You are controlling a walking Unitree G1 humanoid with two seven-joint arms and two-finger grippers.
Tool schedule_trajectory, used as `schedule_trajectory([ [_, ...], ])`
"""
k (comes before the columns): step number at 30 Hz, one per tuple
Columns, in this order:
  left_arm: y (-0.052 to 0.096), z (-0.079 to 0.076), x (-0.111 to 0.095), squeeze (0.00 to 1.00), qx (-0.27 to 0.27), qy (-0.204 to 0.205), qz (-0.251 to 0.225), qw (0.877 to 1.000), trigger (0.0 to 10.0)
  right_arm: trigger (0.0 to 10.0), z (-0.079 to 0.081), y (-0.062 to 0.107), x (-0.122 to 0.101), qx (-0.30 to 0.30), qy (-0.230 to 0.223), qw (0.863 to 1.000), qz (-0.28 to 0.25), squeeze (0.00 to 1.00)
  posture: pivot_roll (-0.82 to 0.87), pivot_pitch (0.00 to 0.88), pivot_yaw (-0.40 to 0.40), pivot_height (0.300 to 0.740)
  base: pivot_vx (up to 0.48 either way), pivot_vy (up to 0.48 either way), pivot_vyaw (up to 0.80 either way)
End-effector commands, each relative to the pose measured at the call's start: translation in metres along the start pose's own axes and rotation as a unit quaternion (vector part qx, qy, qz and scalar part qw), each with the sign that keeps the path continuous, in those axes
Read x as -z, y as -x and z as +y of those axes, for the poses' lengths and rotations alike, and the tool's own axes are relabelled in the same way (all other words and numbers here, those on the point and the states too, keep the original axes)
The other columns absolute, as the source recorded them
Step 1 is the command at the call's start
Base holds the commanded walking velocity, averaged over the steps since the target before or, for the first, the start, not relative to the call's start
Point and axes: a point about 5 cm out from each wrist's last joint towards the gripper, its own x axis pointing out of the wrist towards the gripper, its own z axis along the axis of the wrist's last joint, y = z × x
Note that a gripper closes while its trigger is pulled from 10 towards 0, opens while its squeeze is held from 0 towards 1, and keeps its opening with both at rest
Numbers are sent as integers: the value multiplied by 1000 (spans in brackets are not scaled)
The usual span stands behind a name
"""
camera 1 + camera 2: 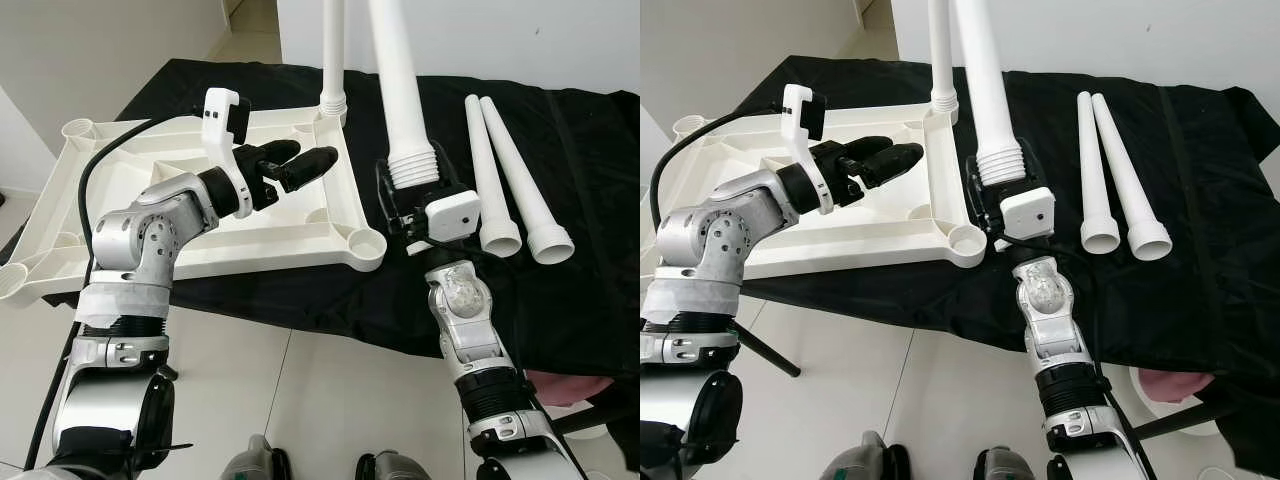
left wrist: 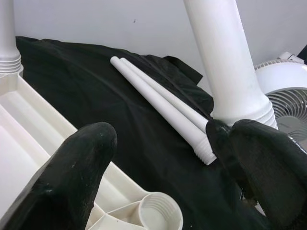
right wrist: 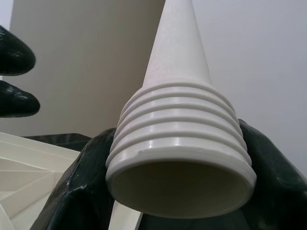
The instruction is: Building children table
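1. A white plastic tabletop (image 1: 200,215) lay upside down on a black cloth (image 1: 560,150) that covered the counter, its ribbed underside facing up and a round threaded socket at each visible corner.
2. One white leg (image 1: 333,60) already stood upright in the tabletop's far corner socket, on the side nearer the robot's right arm.
3. The near corner socket (image 1: 366,243) on that same side of the tabletop was open, with nothing screwed into it.
4. The right claw (image 1: 412,195) was pinching a second white leg (image 1: 400,80) by its ribbed, threaded end, one black finger pressed on each side of the threads.
5. That held leg stood nearly upright, its open threaded mouth pointing down, just beside the open near corner socket and well above the cloth; it was not seated in the tabletop.
6. The left claw (image 1: 300,165) hovered over the tabletop's ribbed underside, between the standing leg and the open socket, its two black fingers spread and gripping nothing.
7. Two spare legs (image 1: 515,175) lay side by side on the cloth, well apart from the tabletop on the far side of the held leg, their flared threaded ends toward the robot.
8. In the left wrist view a white fan (image 2: 285,96) showed beyond the cloth's edge, behind the held leg.
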Motion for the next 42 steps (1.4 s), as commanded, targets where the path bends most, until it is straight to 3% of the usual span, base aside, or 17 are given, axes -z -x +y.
schedule_trajectory([
  [1, -1, -10, -4, 0, 90, 10, 9, 996, 10000, 10000, 5, 1, -4, -17, 6, 1000, -16, 0, -73, 81, 77, 740, 0, 0, 0],
  [4, -5, -14, -7, 0, 109, 23, 13, 994, 10000, 10000, 10, 2, -5, -29, 5, 999, -19, 0, -73, 82, 76, 740, 0, 0, 0],
  [5, -9, -14, -10, 0, 110, 56, 14, 992, 10000, 10000, 14, 3, -4, -40, 2, 999, -19, 0, -73, 82, 77, 740, 0, 0, 0],
  [8, -12, -14, -15, 0, 109, 75, 13, 991, 10000, 10000, 17, 4, -3, -53, -2, 998, -16, 0, -74, 84, 77, 740, 0, 0, 0],
  [21, -20, -10, -27, 0, 102, 95, 6, 990, 10000, 10000, 28, 12, -1, -83, -5, 996, -8, 0, -75, 95, 78, 740, 0, 0, 0],
  [34, -34, 12, -26, 0, 11, 102, 25, 994, 10000, 10000, 37, 20, -1, -108, -1, 994, -2, 0, -82, 100, 87, 740, 0, 0, 0],
  [37, -35, 27, -39, 0, -43, 114, 8, 993, 10000, 10000, 40, 26, 2, -118, 1, 993, 4, 0, -82, 100, 87, 740, 0, 0, 0],
  [42, -35, 35, -49, 0, -76, 115, 0, 990, 10000, 10000, 41, 28, 2, -121, 2, 993, 7, 0, -76, 106, 86, 740, 0, 0, 0],
])
